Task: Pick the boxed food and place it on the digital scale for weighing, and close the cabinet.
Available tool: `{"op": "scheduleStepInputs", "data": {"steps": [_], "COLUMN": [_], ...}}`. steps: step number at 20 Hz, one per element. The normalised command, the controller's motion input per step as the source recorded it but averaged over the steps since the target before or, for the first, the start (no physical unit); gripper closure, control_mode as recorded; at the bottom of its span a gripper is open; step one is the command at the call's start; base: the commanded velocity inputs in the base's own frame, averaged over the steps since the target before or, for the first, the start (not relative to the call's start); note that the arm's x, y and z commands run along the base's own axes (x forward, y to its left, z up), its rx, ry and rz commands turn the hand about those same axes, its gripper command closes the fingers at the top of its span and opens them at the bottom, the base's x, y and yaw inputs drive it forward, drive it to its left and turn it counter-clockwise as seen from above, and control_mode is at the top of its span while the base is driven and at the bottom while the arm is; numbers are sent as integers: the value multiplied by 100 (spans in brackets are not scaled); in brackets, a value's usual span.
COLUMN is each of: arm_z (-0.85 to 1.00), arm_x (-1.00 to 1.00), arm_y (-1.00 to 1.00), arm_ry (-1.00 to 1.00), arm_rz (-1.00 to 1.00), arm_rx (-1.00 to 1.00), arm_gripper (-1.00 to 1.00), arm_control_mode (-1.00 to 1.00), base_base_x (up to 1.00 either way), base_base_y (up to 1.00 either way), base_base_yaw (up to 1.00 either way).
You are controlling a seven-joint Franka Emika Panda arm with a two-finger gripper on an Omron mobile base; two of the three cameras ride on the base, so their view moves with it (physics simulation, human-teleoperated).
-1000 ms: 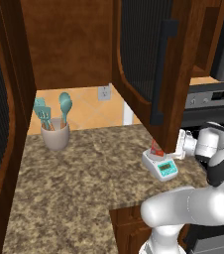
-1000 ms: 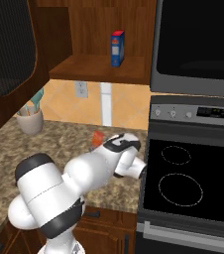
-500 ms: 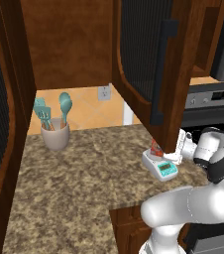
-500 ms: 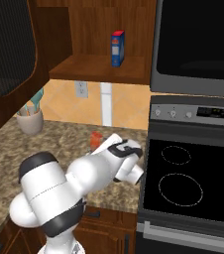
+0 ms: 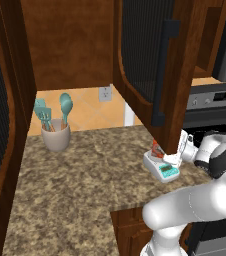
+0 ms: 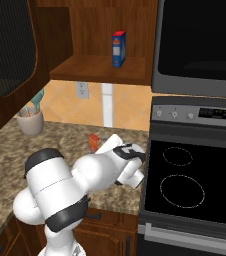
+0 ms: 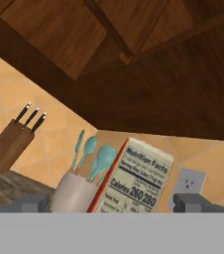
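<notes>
I see fingertips spread wide, jaws released, either side of the boxed food, not gripping it. Box stands on the digital scale at the counter edge. Beyond, cabinet door hangs open.

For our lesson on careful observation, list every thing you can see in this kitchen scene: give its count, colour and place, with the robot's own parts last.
boxed food: one, orange-red, on the digital scale.
digital scale: one, white with teal display, counter, near the stove.
cabinet: one, reddish-brown, door open above the scale.
utensil cup: one, beige, teal utensils in it, counter by the wall.
blue carton: one, blue with red top, cabinet shelf.
knife block: one, brown, beside the cup.
wall outlet: one, white, backsplash.
stove: one, black cooktop, right of counter.
gripper: one, dark fingertips apart, carton between them.
</notes>
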Motion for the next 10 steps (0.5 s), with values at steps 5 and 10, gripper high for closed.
{"op": "scheduleStepInputs", "data": {"steps": [5, 10], "arm_z": [67, 100], "arm_x": [-34, -64], "arm_y": [-5, 0], "arm_ry": [-30, -37], "arm_rz": [0, 0], "arm_rx": [0, 0], "arm_gripper": [-100, -100], "arm_control_mode": [-100, -100], "base_base_x": [0, 0], "base_base_y": [0, 0], "base_base_yaw": [0, 0]}}
